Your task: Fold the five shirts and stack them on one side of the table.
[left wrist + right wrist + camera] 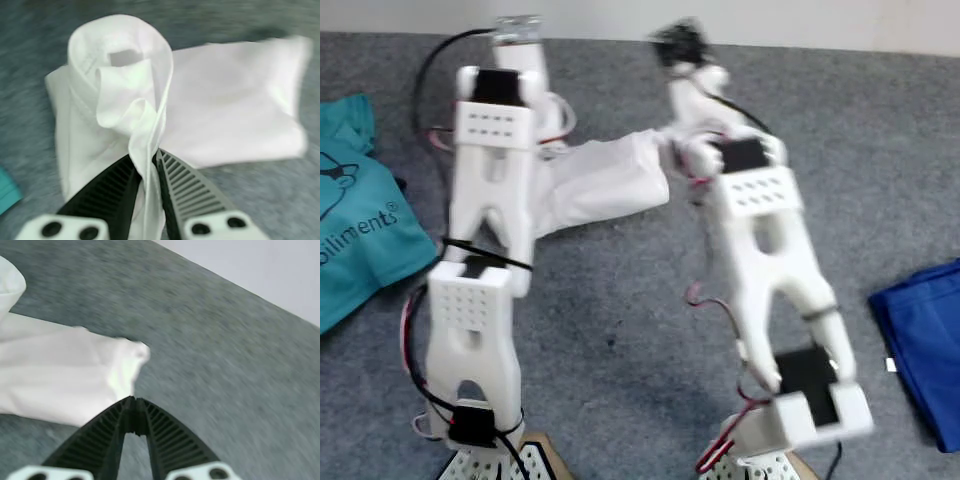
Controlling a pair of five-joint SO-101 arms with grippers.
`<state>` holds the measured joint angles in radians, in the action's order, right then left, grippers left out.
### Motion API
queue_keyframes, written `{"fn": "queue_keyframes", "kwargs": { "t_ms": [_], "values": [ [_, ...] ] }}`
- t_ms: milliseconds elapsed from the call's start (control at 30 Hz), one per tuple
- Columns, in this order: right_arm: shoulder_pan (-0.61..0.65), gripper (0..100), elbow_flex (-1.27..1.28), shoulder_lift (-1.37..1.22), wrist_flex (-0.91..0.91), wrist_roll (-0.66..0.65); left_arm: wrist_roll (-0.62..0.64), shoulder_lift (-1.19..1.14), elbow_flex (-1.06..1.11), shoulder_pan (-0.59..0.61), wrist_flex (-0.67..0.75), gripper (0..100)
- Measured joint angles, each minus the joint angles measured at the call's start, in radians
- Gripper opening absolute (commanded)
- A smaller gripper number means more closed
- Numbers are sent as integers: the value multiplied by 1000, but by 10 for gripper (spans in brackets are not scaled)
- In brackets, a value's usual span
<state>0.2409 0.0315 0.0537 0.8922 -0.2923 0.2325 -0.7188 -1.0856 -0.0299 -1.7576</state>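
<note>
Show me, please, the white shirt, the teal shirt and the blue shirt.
white shirt [235,100], left wrist view, flat folded body.
teal shirt [360,215], high view, printed front.
blue shirt [925,340], high view, its middle.

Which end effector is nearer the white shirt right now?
Left. The left end effector is shut on a bunched fold of the white shirt, so it touches it. The right end effector is shut beside the shirt's edge, holding none of it.
</note>
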Motion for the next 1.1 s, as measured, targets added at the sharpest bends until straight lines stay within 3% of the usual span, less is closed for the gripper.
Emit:
{"fn": "queue_keyframes", "kwargs": {
  "t_ms": [233, 467, 633, 733, 867, 1100],
  "values": [
    [-160, 8, 413, 259, -146, -57, 0, -2, -5, -147, 141, 6],
    [-184, 8, 661, 388, -269, -69, 2, -129, -6, -249, 295, 6],
    [-187, 8, 732, 402, -307, -69, 2, -256, -6, -258, 431, 17],
    [-187, 8, 761, 402, -328, -72, -17, -284, -6, -256, 457, 119],
    [-187, 8, 769, 402, -336, -72, -147, -284, -40, -281, 456, 251],
    [-187, 8, 790, 404, -338, -75, -222, -275, -216, -296, 381, 313]
  ]
}}
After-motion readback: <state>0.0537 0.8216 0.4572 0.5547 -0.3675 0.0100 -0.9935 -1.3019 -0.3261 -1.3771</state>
